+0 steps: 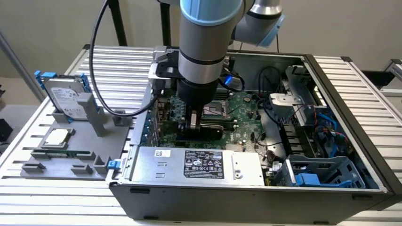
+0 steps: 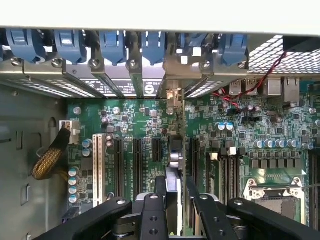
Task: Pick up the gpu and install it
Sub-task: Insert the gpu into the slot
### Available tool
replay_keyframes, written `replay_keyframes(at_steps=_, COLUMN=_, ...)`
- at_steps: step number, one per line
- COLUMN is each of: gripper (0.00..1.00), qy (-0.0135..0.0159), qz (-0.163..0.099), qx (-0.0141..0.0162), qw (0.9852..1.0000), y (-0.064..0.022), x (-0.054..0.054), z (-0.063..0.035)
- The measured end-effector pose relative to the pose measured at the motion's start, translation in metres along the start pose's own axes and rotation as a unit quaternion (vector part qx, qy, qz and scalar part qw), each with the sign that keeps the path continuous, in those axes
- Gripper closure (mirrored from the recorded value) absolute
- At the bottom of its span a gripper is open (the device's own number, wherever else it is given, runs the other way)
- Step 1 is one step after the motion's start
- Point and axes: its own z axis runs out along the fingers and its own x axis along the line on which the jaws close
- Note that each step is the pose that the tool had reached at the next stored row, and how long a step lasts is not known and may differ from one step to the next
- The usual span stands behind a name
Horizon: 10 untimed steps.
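Gripping thin flat gpu (image 2: 173, 165) edge-on, black end effector (image 2: 175, 200), green motherboard (image 2: 135, 125)

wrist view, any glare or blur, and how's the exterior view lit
Wrist view: the case edge above the blue latches is blown out white, the gripper up close looks soft, the motherboard reads sharp. Exterior view: even, soft light, with the arm shading the board beneath it.
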Motion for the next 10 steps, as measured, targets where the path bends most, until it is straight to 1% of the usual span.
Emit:
replay_keyframes(at_steps=6, gripper=1.00, qy=0.0007, qz=0.000, qx=-0.0016, qw=1.0000, y=0.0000, x=-0.0020, z=0.0007)
replay_keyframes(at_steps=10, gripper=1.00, qy=0.0021, qz=0.000, qx=-0.0028, qw=1.0000, y=-0.0001, x=-0.0026, z=0.0012)
